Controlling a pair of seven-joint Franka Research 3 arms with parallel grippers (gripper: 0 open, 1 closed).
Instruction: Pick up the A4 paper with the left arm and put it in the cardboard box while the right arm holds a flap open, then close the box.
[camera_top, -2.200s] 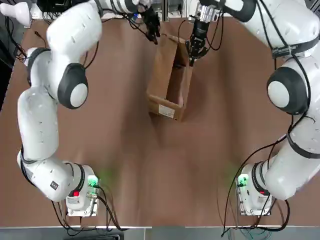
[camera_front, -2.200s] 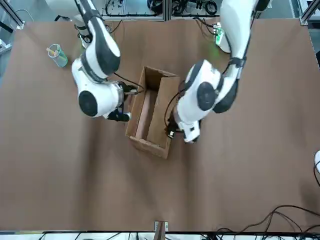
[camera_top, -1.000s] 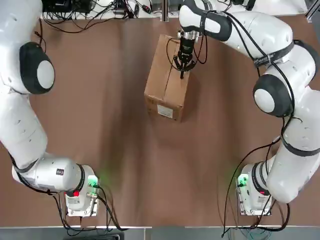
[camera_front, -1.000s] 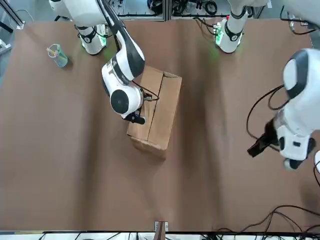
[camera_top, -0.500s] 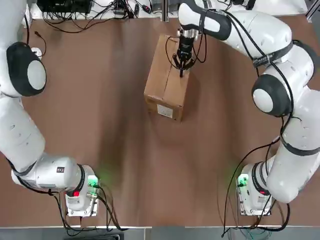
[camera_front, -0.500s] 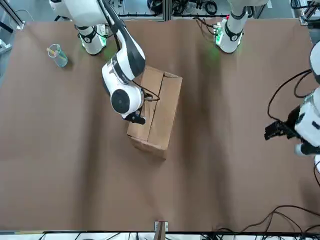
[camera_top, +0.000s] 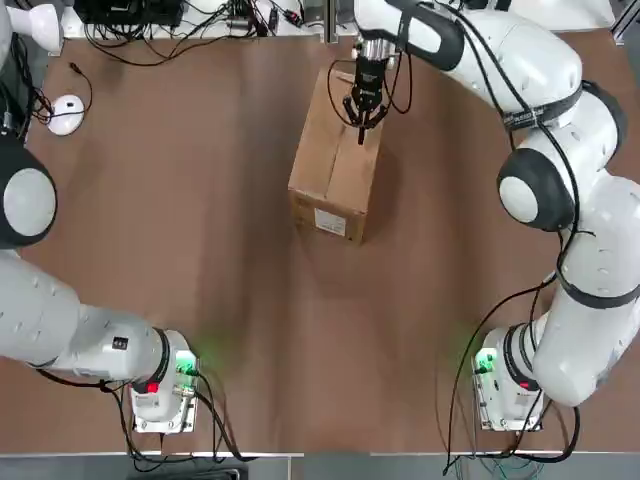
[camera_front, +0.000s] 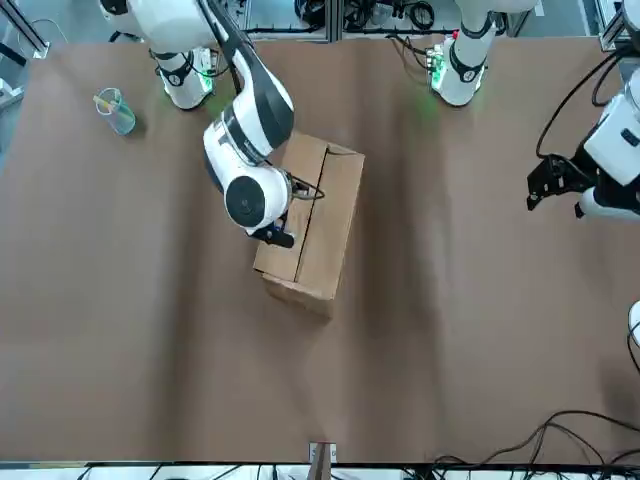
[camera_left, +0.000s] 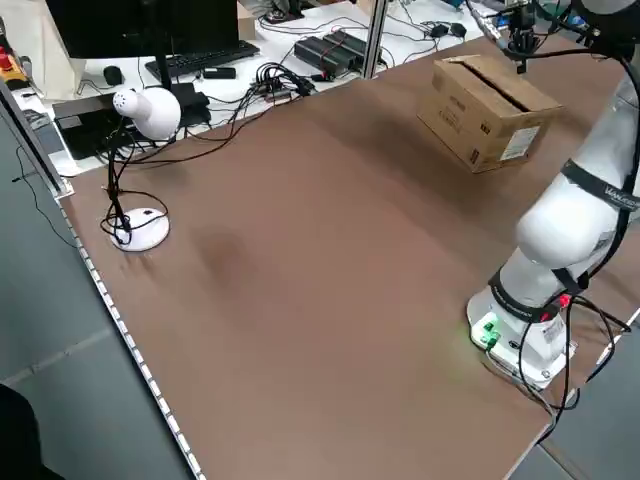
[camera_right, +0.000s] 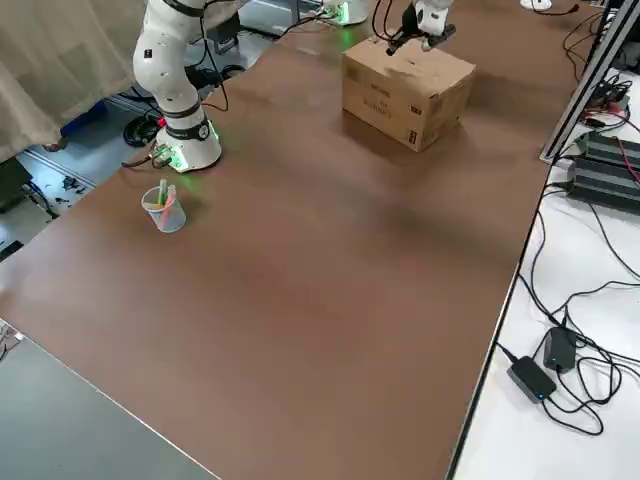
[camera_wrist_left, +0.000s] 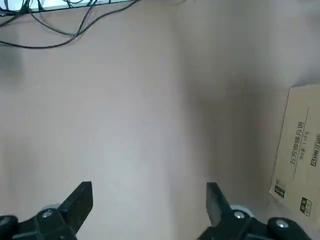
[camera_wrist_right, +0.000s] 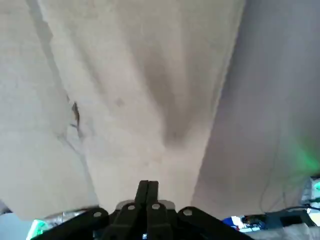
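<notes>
Fingers of the left gripper stand wide apart with nothing between them, out over the table toward its left edge, well apart from the box. The right gripper is closed and empty, just over the closed top flaps of the cardboard box; it perhaps touches them. The box sits near the table's far edge.
</notes>
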